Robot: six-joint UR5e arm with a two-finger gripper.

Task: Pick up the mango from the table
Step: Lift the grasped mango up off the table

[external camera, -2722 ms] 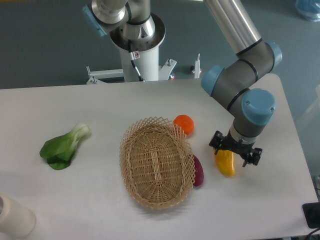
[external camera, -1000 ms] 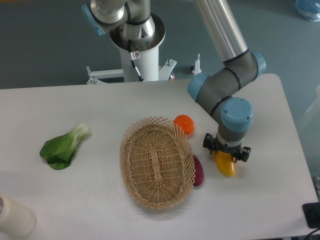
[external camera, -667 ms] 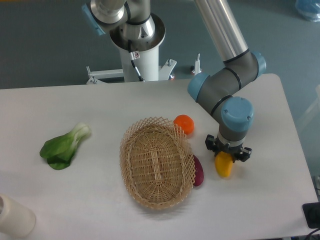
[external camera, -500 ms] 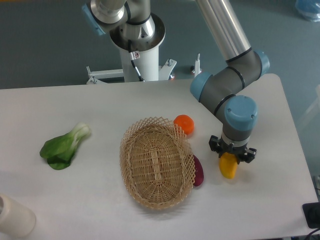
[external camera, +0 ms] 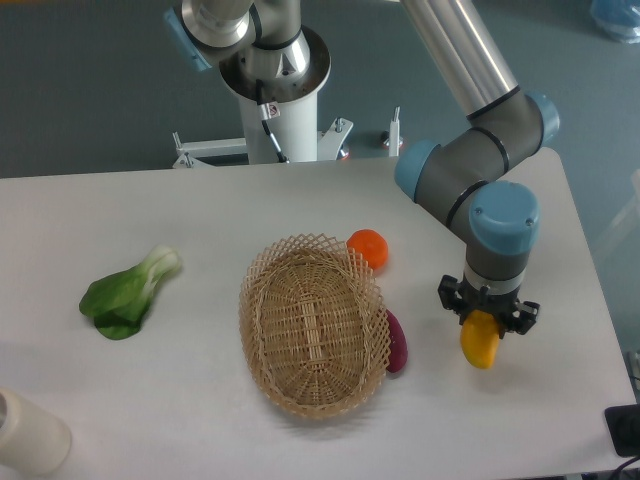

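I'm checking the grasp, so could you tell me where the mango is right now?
The mango sits between the fingers of the gripper, toward the right side of the table, to the right of the purple vegetable and wicker basket.

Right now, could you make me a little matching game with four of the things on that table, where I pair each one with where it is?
Things:
1. mango
2. orange
3. bok choy
4. eggplant

Places:
A. lying alone toward the left side of the table
B. just beyond the far right rim of the wicker basket
C. under the gripper, right of everything else
D. tucked against the basket's right side, nearer the camera

Pairs: 1-C, 2-B, 3-A, 4-D
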